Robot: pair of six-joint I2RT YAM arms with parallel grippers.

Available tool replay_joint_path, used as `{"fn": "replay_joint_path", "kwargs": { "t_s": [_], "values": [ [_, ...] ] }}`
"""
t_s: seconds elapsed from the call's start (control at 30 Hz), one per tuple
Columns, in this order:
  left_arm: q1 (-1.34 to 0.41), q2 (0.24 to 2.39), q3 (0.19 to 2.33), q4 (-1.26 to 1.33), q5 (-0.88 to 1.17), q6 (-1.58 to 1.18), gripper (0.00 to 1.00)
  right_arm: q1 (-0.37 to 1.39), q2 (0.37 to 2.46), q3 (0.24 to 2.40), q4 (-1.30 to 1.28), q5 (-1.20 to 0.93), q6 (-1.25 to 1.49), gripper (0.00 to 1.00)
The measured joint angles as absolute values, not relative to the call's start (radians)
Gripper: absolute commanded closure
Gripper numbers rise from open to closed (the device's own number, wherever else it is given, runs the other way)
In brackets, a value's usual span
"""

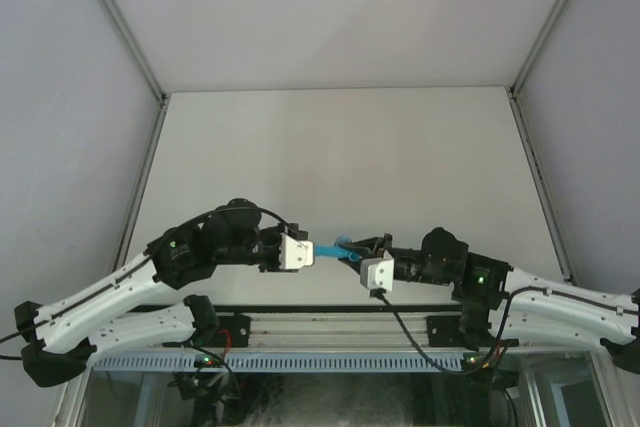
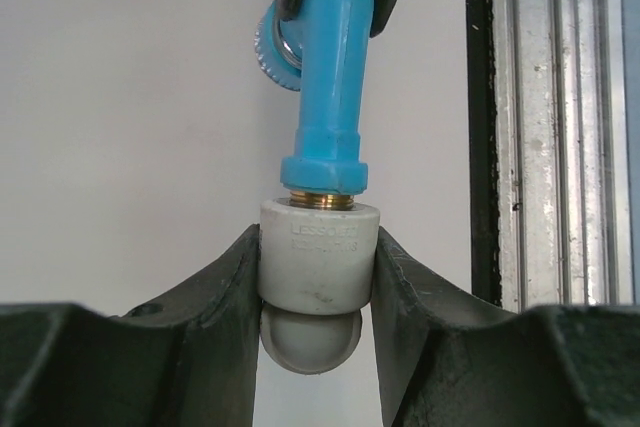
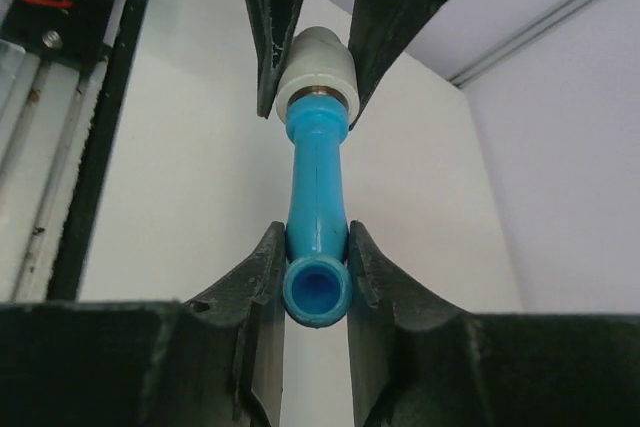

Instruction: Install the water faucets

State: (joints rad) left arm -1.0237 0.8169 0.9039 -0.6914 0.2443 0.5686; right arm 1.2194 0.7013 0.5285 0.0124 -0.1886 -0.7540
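With left gripper (image 2: 318,257) clamped on fitting (image 2: 318,272) and right gripper (image 3: 316,252) clamped on faucet (image 3: 318,177), hold axes aligned while turning, lest threads cross.

Lab: white-walled enclosure (image 1: 330,17), aluminium frame (image 1: 300,332)

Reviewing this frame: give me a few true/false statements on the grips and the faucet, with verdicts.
1. The left tool is shut on the white-grey fitting. True.
2. The blue faucet lies loose, in no tool's grip. False: the right tool is shut on it near its open end.
3. A strip of brass thread shows between the faucet's collar and the fitting. True.
4. The faucet and the fitting are held well apart. False: the faucet's threaded end sits in the fitting's mouth, and the two are in line.
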Motion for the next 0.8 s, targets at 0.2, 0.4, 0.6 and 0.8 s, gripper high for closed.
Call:
{"fn": "replay_joint_path", "kwargs": {
  "t_s": [0.2,0.4,0.6,0.8],
  "values": [
    [-1.026,0.816,0.902,-0.654,0.207,0.573,1.0,1.101,0.71,0.529,0.069,-0.27,-0.392,1.0],
    [-1.026,0.83,0.895,-0.614,0.152,0.595,1.0,0.928,0.759,0.533,0.117,-0.354,0.192,1.0],
    [-1.026,0.826,0.859,-0.575,0.111,0.597,1.0,0.826,0.815,0.545,0.103,-0.413,0.711,1.0],
    [-1.027,0.82,0.843,-0.538,0.097,0.595,1.0,0.735,0.841,0.475,0.212,-0.504,1.141,0.59]
  ]
}}
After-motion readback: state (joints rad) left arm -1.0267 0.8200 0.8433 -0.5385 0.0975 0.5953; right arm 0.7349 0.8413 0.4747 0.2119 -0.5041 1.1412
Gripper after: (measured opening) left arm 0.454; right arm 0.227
